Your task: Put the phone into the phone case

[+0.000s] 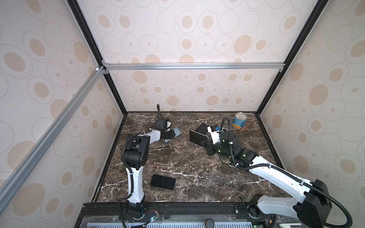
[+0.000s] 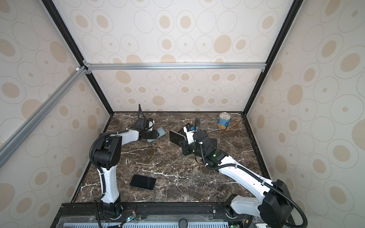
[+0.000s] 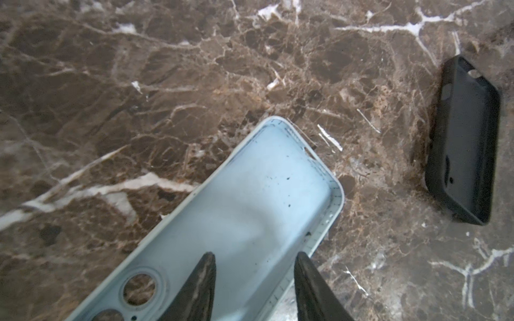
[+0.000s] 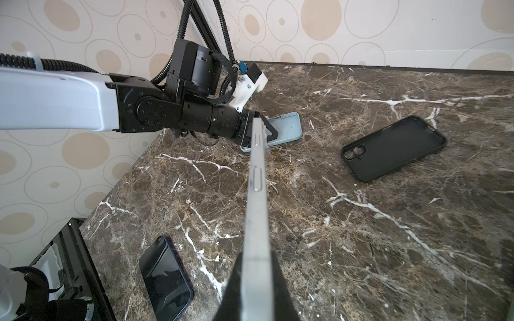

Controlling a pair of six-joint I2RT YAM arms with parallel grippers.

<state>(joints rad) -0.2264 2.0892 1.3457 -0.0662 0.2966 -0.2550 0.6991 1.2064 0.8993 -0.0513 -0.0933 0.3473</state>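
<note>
Closest to me, near left on the marble table (image 1: 197,187), a dark phone (image 1: 163,182) lies flat, screen up, with nothing touching it. Mid-right, my right gripper (image 4: 256,266) is clamped on the silver phone (image 4: 257,178), holding it on its long edge above the table. Over on the left, the left gripper (image 3: 254,255) has its jaws parted at the light blue case (image 3: 250,200), one finger inside and one just outside the side wall, not pinching it. That case is empty. So is the black case (image 4: 392,147), lying open side up just past the held phone. The top views partly hide it behind the held phone and the wrist. Far right there's a can (image 1: 240,120), top looks sealed, and beside it a brown thing (image 1: 247,126) I can't make out.
</note>
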